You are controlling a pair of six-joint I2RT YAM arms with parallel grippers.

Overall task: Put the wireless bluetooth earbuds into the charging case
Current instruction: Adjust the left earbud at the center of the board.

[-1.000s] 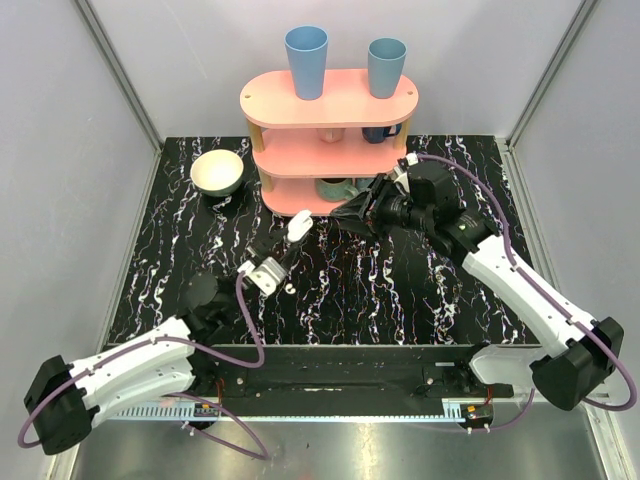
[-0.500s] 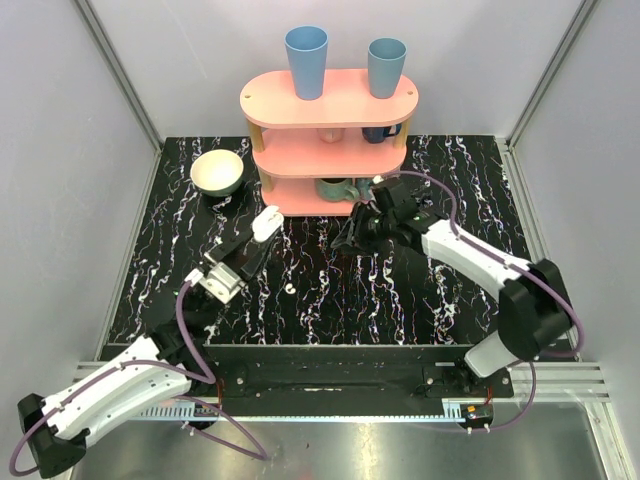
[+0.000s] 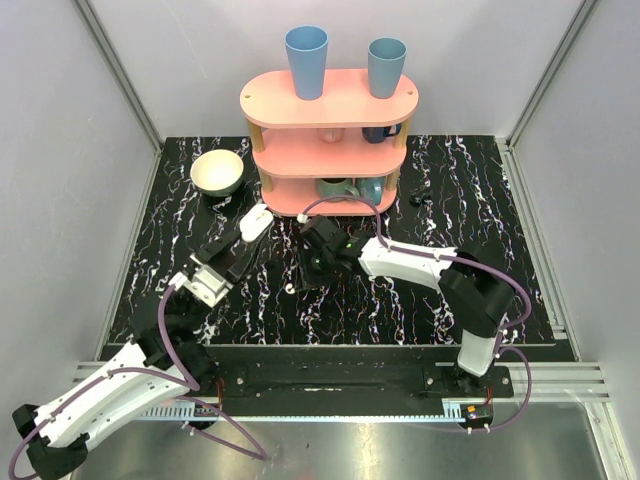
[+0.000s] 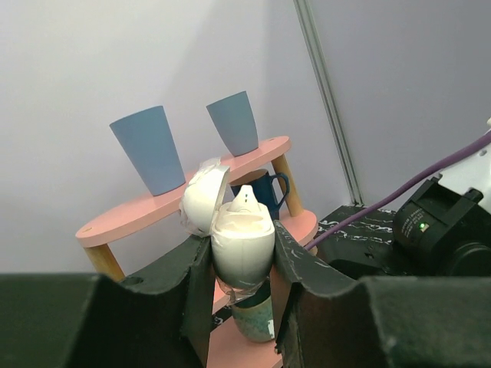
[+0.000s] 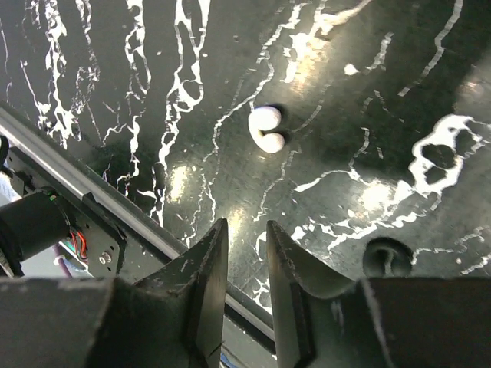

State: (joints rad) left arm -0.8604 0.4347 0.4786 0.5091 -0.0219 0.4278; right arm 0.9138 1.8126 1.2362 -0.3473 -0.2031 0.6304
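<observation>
Gripper, left (image 4: 242, 247): jaws clamped on the charging case (image 4: 242, 239), one finger against each flank. The case is held upright, off the table, with its lid (image 4: 203, 201) hinged open to the left. A small white tip (image 4: 245, 198) stands up out of the case mouth; it reads as one earbud already seated, though its shape is too small to confirm.

Gripper, right (image 5: 245, 230): jaws narrowly apart, nothing between them, pointing down at the tabletop (image 5: 399, 92).

Earbud, loose (image 5: 266, 129): a tiny white piece lying on the black marbled surface, just ahead of the right fingertips and not touching them. In the overhead view it lies between the two arms, just beside the right gripper.

Surroundings: pink three-tier shelf (image 3: 330, 102) at the back, with two blue cups (image 3: 306, 62) on its top tier and mugs on the lower tiers. A cream bowl (image 3: 217, 172) stands to the shelf's left, well apart from the work.

Step in hand, as judged: pickup of the second earbud, with the case presented open to receive it.

Next move calls for:
- centring the right jaws over the earbud
- lowering to the table
- closing gently, since the piece is small, smooth and could slip aside
- carrying it over to the open case
</observation>
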